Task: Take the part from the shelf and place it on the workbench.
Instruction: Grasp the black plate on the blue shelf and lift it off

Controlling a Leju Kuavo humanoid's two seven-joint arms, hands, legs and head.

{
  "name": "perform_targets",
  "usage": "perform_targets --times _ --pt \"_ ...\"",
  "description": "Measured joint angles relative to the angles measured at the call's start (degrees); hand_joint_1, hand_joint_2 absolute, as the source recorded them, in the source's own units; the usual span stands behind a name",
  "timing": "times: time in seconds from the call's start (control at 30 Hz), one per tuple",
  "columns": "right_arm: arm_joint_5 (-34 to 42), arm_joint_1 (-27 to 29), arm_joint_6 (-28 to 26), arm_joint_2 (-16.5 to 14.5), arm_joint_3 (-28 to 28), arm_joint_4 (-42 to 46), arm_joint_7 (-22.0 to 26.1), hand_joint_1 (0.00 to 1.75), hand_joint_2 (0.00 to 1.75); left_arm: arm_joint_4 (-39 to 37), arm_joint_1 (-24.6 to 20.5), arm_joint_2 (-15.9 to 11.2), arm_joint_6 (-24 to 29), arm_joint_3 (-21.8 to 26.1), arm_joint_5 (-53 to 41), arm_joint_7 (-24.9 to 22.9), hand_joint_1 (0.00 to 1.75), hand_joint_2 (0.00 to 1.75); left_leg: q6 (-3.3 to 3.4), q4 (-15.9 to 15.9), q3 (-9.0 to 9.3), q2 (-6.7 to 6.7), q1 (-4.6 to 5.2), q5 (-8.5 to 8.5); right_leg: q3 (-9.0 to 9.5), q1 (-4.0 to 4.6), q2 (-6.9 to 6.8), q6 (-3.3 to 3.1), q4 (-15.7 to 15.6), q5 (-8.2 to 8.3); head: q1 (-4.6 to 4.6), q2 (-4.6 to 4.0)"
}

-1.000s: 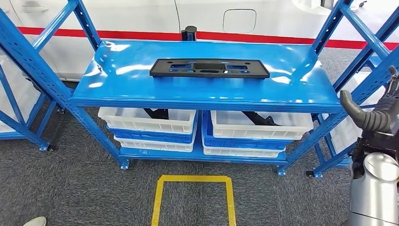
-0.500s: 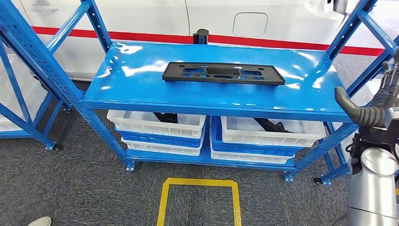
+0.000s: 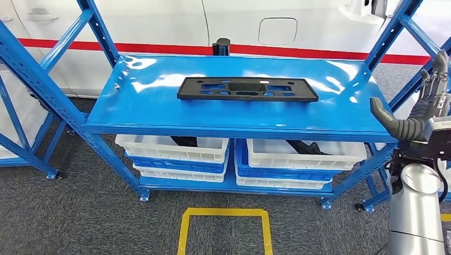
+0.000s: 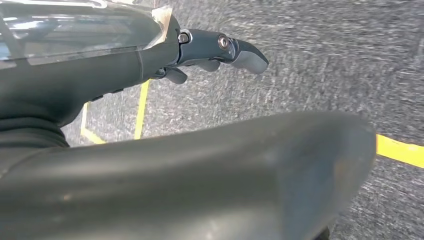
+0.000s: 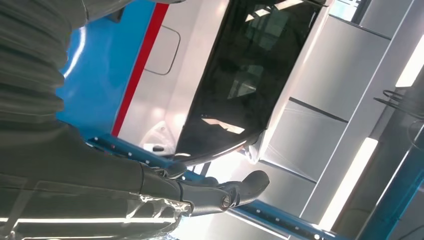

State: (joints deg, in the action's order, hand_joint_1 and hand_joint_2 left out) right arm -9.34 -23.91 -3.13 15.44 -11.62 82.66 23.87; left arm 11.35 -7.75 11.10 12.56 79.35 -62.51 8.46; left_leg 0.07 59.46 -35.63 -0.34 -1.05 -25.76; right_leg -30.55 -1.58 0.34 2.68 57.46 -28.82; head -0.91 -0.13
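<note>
Change since the earlier frames: the camera has shifted only slightly, and the right hand remains beside the right end of the shelf, thumb jutting toward the deck and fingers pointing up. Right hand: holds nothing, fingers spread apart, well clear of the part. Left hand: hanging over grey carpet marked with yellow tape, fingers loosely extended and grasping nothing (much of that view is blocked by the hand's own thick thumb). Part: one long black flat plate with cut-outs, lying level on the top deck of the blue shelf, roughly centred and lengthwise along it, untouched. Lower tier: two stacks of white and blue bins, side by side, dark items visible inside the topmost ones. Floor: a yellow taped square in front of the shelf. Behind: a white vehicle body with a red stripe.
</note>
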Motion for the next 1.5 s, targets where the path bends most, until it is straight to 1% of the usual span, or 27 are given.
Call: perform_targets --times 0.1,0.17,0.2,0.27,0.3,0.33,0.37,0.43,0.5,0.57,0.67,0.7,0.77,0.8,0.83,0.87,0.93,0.97,1.03,1.13,1.2,1.3,1.33,1.37,1.43,1.47,1.5 --pt "-0.2 0.0 -0.1 0.0 0.1 0.0 0.0 0.0 1.75 0.0 0.0 0.0 0.0 0.0 0.0 0.0 0.0 0.0 1.21 -0.6 0.54 -0.13 0.38 -0.36 0.21 0.11 0.03 0.91 -0.4 -0.26 0.11 0.0" --pt "-0.2 0.1 -0.1 0.1 0.1 0.0 0.0 0.0 1.75 0.0 0.0 0.0 0.0 0.0 -0.1 0.0 0.0 0.0 2.3 -1.1 1.27 -0.11 0.41 -0.47 -0.85 -0.05 -0.05 1.26 2.1 -1.46 0.28 0.0" --pt "-0.2 0.1 -0.2 0.1 0.1 0.0 0.0 0.0 1.75 0.0 0.0 0.0 0.0 0.0 -0.1 0.0 0.0 0.0 2.78 -1.3 1.68 -0.09 0.35 -0.56 -2.42 -0.11 -0.09 1.23 5.1 -2.62 0.38 0.0" --pt "-0.2 0.3 -0.2 0.2 0.1 -0.1 0.0 0.0 1.75 0.0 0.0 0.0 -0.1 0.0 -0.1 0.1 0.0 0.0 3.24 -1.3 2.14 -0.1 0.49 -1.01 -7.31 -0.04 -0.11 1.11 13.5 -5.1 0.49 0.0" --pt "-0.2 0.5 -0.2 0.2 0.1 -0.1 0.0 0.0 1.75 0.0 0.0 0.1 -0.1 0.0 -0.1 0.1 0.0 0.0 3.34 -1.3 2.36 -0.12 0.55 -1.27 -9.31 -0.01 -0.11 1.28 16.2 -5.5 0.49 0.0" --pt "-0.3 0.6 -0.2 0.2 0.1 -0.2 0.0 0.0 1.75 0.0 0.0 0.1 -0.2 0.0 -0.1 0.1 0.0 0.0 3.35 -1.3 2.66 -0.17 0.59 -1.55 -10.38 -0.01 -0.11 1.63 17.0 -5.0 0.49 0.0" --pt "-0.3 0.7 -0.2 0.3 0.1 -0.3 0.0 0.0 1.75 0.0 0.0 0.1 -0.2 0.0 -0.1 0.1 0.0 0.0 3.28 -1.3 3.06 -0.22 0.6 -1.86 -10.02 -0.04 -0.14 2.1 15.0 -3.45 0.49 0.0" --pt "-0.3 0.6 -0.2 0.5 0.1 -0.4 0.0 0.0 1.75 0.0 0.1 0.1 -0.2 0.0 -0.1 0.1 0.0 0.0 2.9 -1.3 4.03 -0.35 0.64 -2.62 -6.89 -0.05 -0.35 2.79 6.9 0.79 0.56 0.0" --pt "-0.4 0.7 -0.2 0.5 0.1 -0.5 0.0 0.0 1.75 0.0 0.0 0.1 -0.2 0.0 -0.1 0.1 0.0 0.0 2.26 -1.3 4.66 -0.47 0.86 -3.35 -4.26 0.34 -0.51 2.21 1.3 3.05 0.59 0.0" --pt "-0.5 1.1 -0.3 0.4 0.1 -0.5 0.0 0.0 1.75 0.0 0.0 0.1 -0.2 0.0 -0.1 0.2 0.0 0.0 1.76 -1.6 5.0 -0.46 1.01 -3.75 -3.72 0.75 -0.41 1.07 0.6 3.05 0.55 0.0" --pt "-0.8 1.8 -0.4 0.3 0.1 0.0 0.1 0.0 1.75 0.0 0.0 0.1 -0.2 0.0 -0.1 0.2 0.0 0.0 0.97 0.4 4.23 -0.21 0.79 -5.12 -3.03 0.02 -0.26 -0.36 0.4 2.65 0.42 0.0" --pt "-0.8 1.9 -0.5 0.2 0.1 0.2 0.2 0.0 1.75 0.0 0.0 0.1 -0.2 0.0 -0.1 0.2 0.0 0.0 0.69 2.8 2.97 -0.13 0.71 -6.25 -2.68 -0.18 -0.25 -0.84 0.3 2.43 0.35 0.0" --pt "-1.0 2.2 -0.5 0.1 0.1 0.3 0.2 0.0 1.75 0.0 0.0 0.1 -0.3 0.0 -0.2 0.2 0.0 0.0 0.3 10.8 -1.58 -0.05 0.6 -9.11 -2.08 -0.05 -0.3 -1.61 0.3 1.88 0.25 0.0" --pt "-1.0 2.4 -0.6 0.0 0.1 0.3 0.2 0.0 1.75 0.0 0.1 0.1 -0.3 -0.1 -0.2 0.2 0.0 0.0 0.19 13.9 -3.78 -0.05 0.54 -9.65 -1.8 0.01 -0.3 -1.81 0.3 1.62 0.27 0.0" --pt "-1.1 2.7 -0.6 -0.1 0.1 0.4 0.2 0.0 1.75 0.0 0.2 0.1 -0.3 -0.1 -0.3 0.2 0.0 0.0 0.14 15.4 -5.33 -0.02 0.49 -9.2 -1.45 0.06 -0.26 -1.91 0.3 1.32 0.26 0.0" --pt "-1.1 3.0 -0.6 -0.2 0.1 0.5 0.2 0.0 1.75 0.0 0.2 0.1 -0.3 -0.1 -0.3 0.2 0.0 0.0 0.18 14.2 -5.49 0.02 0.45 -7.44 -1.03 0.07 -0.19 -1.86 0.3 1.0 0.25 0.0" --pt "-1.1 3.4 -0.6 -0.2 0.0 0.8 0.2 0.0 1.75 0.0 0.3 0.0 -0.4 -0.1 -0.4 0.2 0.0 0.0 0.51 6.9 -2.96 0.1 0.43 -2.39 -0.04 0.0 0.0 -1.46 0.3 0.23 0.24 0.0" --pt "-1.1 3.5 -0.6 -0.2 0.0 1.0 0.1 0.0 1.75 0.0 0.3 0.0 -0.4 -0.2 -0.4 0.2 0.0 0.0 0.7 3.3 -1.27 0.11 0.5 -0.79 0.3 0.18 0.09 -1.14 0.3 -0.17 0.24 0.0" --pt "-1.1 3.7 -0.6 -0.2 -0.1 1.3 0.0 0.0 1.75 0.0 0.2 0.0 -0.6 -0.2 -0.4 0.2 0.0 0.0 1.13 -0.1 0.47 0.08 0.78 -0.09 0.58 0.41 0.18 -0.5 0.2 -0.63 0.27 0.0" --pt "-1.2 4.2 -0.5 -0.2 -0.3 1.9 -0.2 0.0 1.75 0.0 0.2 0.0 -0.6 -0.2 -0.4 0.2 0.0 0.0 2.06 -0.8 1.04 0.06 0.9 -0.31 0.64 0.44 0.09 0.39 0.1 -1.03 0.31 0.0" --pt "-1.3 4.4 -0.4 -0.1 -0.4 2.2 -0.2 0.0 1.75 0.0 0.2 0.0 -0.6 -0.2 -0.4 0.2 0.0 0.0 2.75 -1.6 1.75 0.1 0.67 -0.28 -1.2 0.44 -0.05 0.51 3.6 -2.5 0.44 0.0" --pt "-1.4 4.8 -0.2 -0.1 -0.6 2.3 -0.3 0.0 1.75 0.0 0.2 0.0 -0.7 -0.2 -0.4 0.2 0.0 0.0 3.29 -1.7 2.35 0.1 0.69 -0.81 -8.11 0.35 -0.09 0.4 14.7 -5.37 0.59 0.0" --pt "-1.4 4.9 -0.2 -0.1 -0.6 2.3 -0.4 0.0 1.75 0.0 0.3 0.0 -0.7 -0.2 -0.3 0.2 0.0 0.0 3.31 -1.7 2.56 0.06 0.68 -1.05 -9.72 0.26 -0.1 0.71 16.5 -5.2 0.59 0.0" --pt "-1.5 5.0 -0.1 -0.1 -0.7 2.3 -0.4 0.0 1.75 0.0 0.3 0.0 -0.7 -0.2 -0.3 0.2 0.0 0.0 3.23 -1.7 2.86 0.0 0.63 -1.32 -10.23 0.13 -0.11 1.22 16.1 -4.12 0.6 0.0" --pt "-1.5 5.0 -0.1 -0.1 -0.8 2.3 -0.4 0.0 1.75 0.0 0.3 0.1 -0.7 -0.2 -0.3 0.2 0.0 0.0 2.82 -1.7 3.74 -0.16 0.51 -2.02 -7.99 -0.24 -0.28 2.49 9.1 0.07 0.64 0.0" --pt "-1.5 5.0 -0.1 -0.1 -0.9 2.3 -0.4 0.0 1.75 0.0 0.3 0.0 -0.7 -0.2 -0.3 0.2 0.0 0.0 2.48 -1.6 4.16 -0.25 0.6 -2.44 -6.37 -0.28 -0.38 2.83 5.3 1.88 0.71 0.0" --pt "-1.6 5.0 0.0 -0.1 -0.9 2.3 -0.4 0.0 1.75 0.0 0.3 0.0 -0.7 -0.2 -0.3 0.2 0.0 0.0 2.14 -1.6 4.46 -0.32 0.73 -2.82 -5.11 -0.29 -0.43 2.76 2.5 3.11 0.76 0.0"
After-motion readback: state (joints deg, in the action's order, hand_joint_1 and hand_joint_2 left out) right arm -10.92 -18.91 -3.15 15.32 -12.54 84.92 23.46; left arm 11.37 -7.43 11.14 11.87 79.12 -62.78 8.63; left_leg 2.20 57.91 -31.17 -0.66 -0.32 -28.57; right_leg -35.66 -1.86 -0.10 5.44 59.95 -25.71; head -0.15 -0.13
